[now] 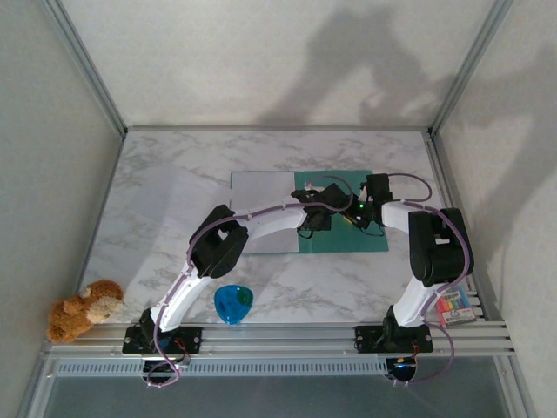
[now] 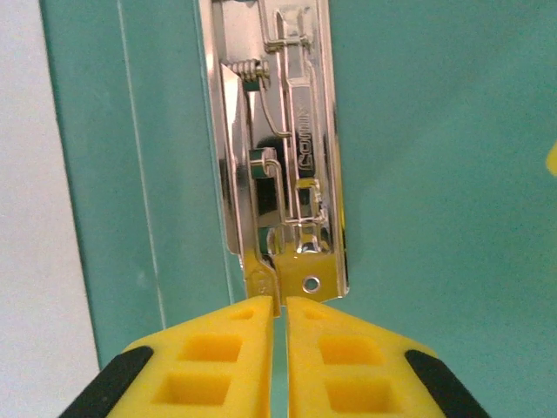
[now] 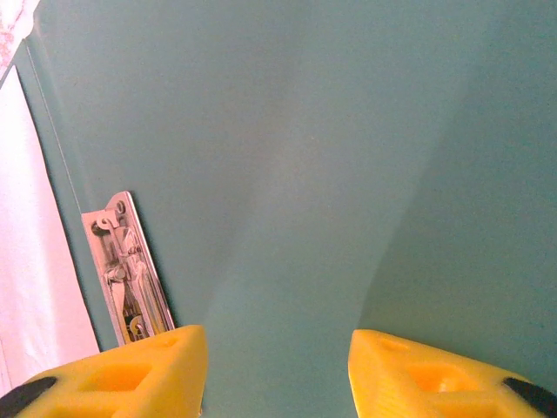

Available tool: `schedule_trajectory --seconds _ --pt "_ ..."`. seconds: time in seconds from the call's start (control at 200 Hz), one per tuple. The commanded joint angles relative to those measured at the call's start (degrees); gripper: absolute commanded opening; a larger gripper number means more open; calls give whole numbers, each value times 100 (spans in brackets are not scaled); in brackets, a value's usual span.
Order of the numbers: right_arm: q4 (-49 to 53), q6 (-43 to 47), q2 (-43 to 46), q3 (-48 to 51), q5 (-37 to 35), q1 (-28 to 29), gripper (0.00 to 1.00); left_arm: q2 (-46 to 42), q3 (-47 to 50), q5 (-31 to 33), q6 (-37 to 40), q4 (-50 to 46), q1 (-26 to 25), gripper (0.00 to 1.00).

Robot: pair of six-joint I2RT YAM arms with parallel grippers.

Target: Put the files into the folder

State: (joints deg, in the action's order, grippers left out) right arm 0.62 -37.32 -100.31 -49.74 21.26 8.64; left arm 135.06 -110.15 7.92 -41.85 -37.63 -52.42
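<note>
Left jaws pressed together at metal clip (image 2: 287, 131) on teal folder (image 2: 435, 174); right jaws spread over plain teal.

I count one teal folder (image 1: 348, 237) with one metal clip (image 2: 278, 174) on it. The files (image 1: 261, 209) show as one pale rectangle; how many sheets, I cannot tell. One blue cup (image 1: 233, 303), one plush toy (image 1: 83, 309), and my two grippers: left gripper (image 2: 280, 312), right gripper (image 3: 278, 348)
</note>
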Motion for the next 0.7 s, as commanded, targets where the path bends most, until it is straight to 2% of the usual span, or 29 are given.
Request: schedule_trajectory --seconds 0.0,0.461,0.696 --pt "294 -78 -266 62 249 65 48 301 -75 -327 -10 85 -66 14" --pt "318 -48 -173 140 174 62 48 143 -224 -183 80 -31 -40 15" --pt "340 -33 -183 116 177 60 48 -290 -253 251 90 -219 -35 29"
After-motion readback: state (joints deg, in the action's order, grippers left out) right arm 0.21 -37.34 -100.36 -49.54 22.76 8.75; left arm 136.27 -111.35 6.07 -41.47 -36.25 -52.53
